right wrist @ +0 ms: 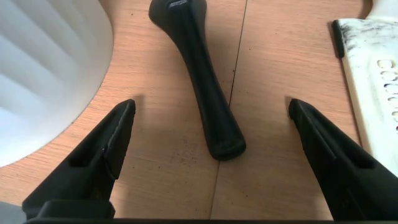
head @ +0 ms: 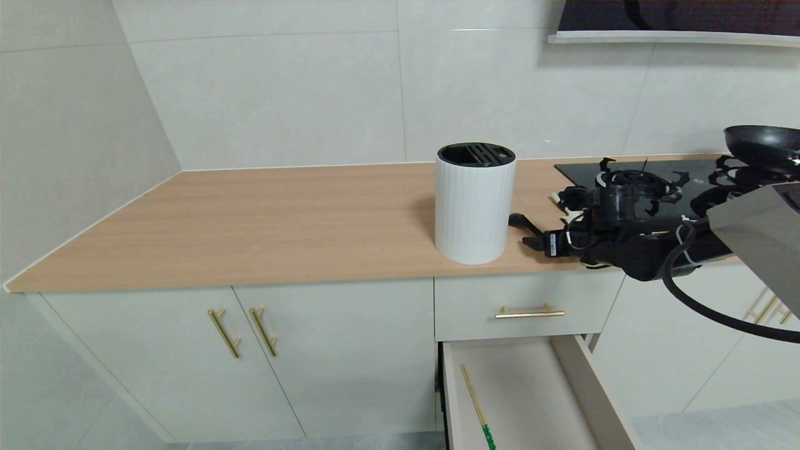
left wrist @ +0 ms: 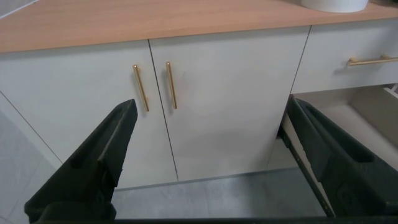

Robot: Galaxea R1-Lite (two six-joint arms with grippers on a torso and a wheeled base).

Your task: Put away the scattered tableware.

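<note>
1. The right gripper (head: 524,230) sits low over the wooden countertop (head: 250,225), just right of the white ribbed holder (head: 475,206). Its fingers are spread wide and grip nothing
2. A black handle (right wrist: 202,87) lies flat on the wood between those spread fingers, touching neither of them
3. A white flat blade-like piece (right wrist: 373,93) lies near the handle, on the side away from the holder
4. The left gripper (left wrist: 211,106) is likewise spread open and empty, low before the cabinet doors (left wrist: 217,112), left of the open drawer (head: 587,387)
5. Green-tipped chopsticks (head: 478,409) lie inside that drawer, along its left side
6. A black pan (head: 762,144) sits on the stove (head: 656,181) at the far right
</note>
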